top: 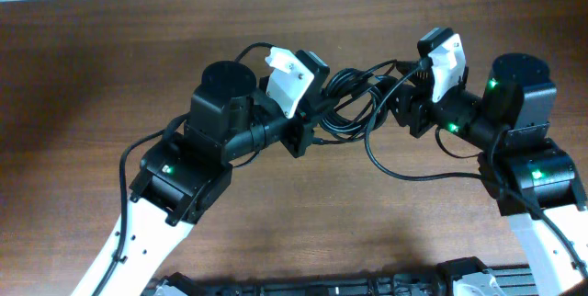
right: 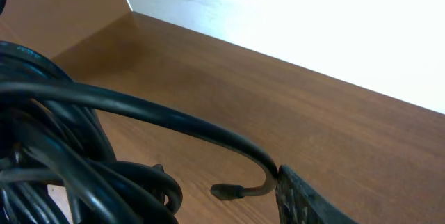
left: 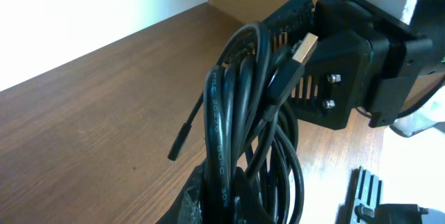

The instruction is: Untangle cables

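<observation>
Cables (top: 344, 103) sit as one tight black bundle clamped in the left tool (top: 308, 129), raised off the tabletop (top: 138, 57) rather than lying on it. The left tool is closed on the base of the bundle. The loops rise from it, with a silver plug (left: 304, 46) poking out at the top and a small plug (left: 176, 151) dangling to one side. The right tool (top: 404, 112) faces the left tool from just across the bundle. Whether it has anything pinched I cannot tell: the right wrist view shows only one finger (right: 306, 200), with a single strand (right: 174, 123) bending round its tip.

The chief risk, as I judge it, is that this strand is hooked rather than gripped. A pull away from the left tool would then let it slide off the finger, or drag the whole bundle along. Because the left tool squeezes many loops together, any pull may cinch the knot tighter instead of freeing one cord. The silver plug stands close to the right tool's slotted body and could snag there. The small plug may swing through a loop and make a fresh tangle.
</observation>
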Controlling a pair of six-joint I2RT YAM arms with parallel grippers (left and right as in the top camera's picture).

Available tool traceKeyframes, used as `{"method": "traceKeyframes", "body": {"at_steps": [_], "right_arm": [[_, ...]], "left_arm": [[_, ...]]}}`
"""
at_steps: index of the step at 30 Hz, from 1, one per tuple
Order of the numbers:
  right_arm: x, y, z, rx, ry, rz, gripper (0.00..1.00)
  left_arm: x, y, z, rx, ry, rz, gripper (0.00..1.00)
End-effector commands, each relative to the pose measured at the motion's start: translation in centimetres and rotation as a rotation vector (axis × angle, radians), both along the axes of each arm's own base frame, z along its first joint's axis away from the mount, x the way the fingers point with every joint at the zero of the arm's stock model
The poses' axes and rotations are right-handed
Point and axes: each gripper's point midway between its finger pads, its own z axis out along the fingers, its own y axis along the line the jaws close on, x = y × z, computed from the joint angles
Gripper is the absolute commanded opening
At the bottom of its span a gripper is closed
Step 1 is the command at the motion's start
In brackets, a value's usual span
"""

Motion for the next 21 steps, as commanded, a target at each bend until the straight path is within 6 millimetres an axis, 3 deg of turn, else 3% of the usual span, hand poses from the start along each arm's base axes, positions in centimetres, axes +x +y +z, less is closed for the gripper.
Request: {"method": "traceKeyframes", "body": {"at_steps": [1,10,16,21], "right_arm": [[0.6,-0.3,0.4,-0.003,-0.024,-0.021,0.48],[1.8,-0.8,2.4,0.112,-0.032,-0.110,0.47],[3.1,-4.6,0.6,0.163,0.086,-0.398,0.47],[3.0,-7.3,-1.6,0.176,0.184,-0.596,0.47]], "left_arm": [[-2.5,-0.8,2.0,-0.057,-0.018,-0.120,0.00],[-4.2,-2.2,2.0,-0.058,-0.016,-0.180,0.00],[-4.2,-2.2,2.0,-0.058,-0.017,-0.181,0.00],[-4.0,-2.2,2.3,-0.063,-0.035,-0.174,0.00]]}}
